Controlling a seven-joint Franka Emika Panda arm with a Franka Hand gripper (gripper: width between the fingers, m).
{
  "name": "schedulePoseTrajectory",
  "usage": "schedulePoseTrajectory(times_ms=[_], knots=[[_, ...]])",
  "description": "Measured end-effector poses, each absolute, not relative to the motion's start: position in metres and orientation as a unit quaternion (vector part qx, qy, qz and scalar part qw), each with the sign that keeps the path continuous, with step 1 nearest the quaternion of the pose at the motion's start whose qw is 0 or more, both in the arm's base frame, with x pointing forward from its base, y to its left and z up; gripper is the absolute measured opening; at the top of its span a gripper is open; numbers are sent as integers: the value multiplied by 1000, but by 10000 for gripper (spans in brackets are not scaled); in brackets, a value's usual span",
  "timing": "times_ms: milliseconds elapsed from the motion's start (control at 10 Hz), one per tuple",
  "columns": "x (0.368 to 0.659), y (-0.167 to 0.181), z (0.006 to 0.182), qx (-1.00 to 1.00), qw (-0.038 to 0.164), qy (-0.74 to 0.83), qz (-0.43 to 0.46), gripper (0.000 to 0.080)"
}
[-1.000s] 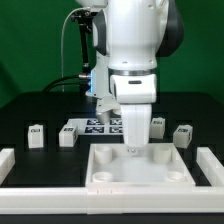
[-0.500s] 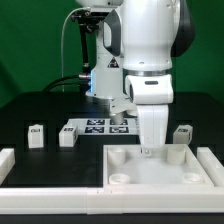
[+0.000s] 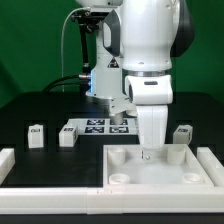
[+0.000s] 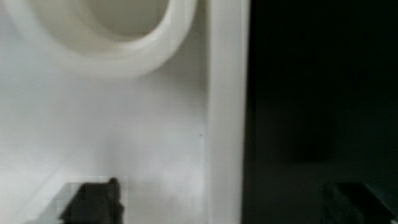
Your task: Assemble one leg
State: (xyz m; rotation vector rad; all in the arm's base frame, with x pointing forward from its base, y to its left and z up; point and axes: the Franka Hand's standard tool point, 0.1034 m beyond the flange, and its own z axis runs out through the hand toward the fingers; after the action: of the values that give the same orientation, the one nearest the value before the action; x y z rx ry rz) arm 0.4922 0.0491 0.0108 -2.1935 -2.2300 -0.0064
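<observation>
Three small white legs with square tags stand on the black table in the exterior view: one (image 3: 37, 135) at the left, one (image 3: 68, 135) beside it, one (image 3: 183, 133) at the right. The large white square panel (image 3: 155, 172) with round corner sockets lies in front. My gripper (image 3: 150, 150) points straight down at the panel's far edge. In the wrist view my gripper (image 4: 222, 200) is open: one dark finger (image 4: 89, 202) is over the panel (image 4: 107, 120), the other is over the black table. A round socket (image 4: 125, 30) shows ahead. No leg is held.
The marker board (image 3: 95, 127) lies behind the panel, between the legs. A raised white rail (image 3: 50, 188) runs along the table's front and up both sides, close to the panel. A black cable hangs behind the arm.
Between one second and half a second ago my gripper and the panel shifted toward the exterior view's right. Since then nothing has visibly moved.
</observation>
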Motion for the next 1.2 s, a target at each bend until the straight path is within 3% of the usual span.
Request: schedulePoseTrajectory(times_ms=[100,500,900,1200], knots=[[492,49,11,-701,7,-713,-2,631],[491,48,12,-706,6,-708,-3,649],[472,49,44,-754,-12,-657,-19,649],[471,50,45,-766,-12,-642,-20,649]])
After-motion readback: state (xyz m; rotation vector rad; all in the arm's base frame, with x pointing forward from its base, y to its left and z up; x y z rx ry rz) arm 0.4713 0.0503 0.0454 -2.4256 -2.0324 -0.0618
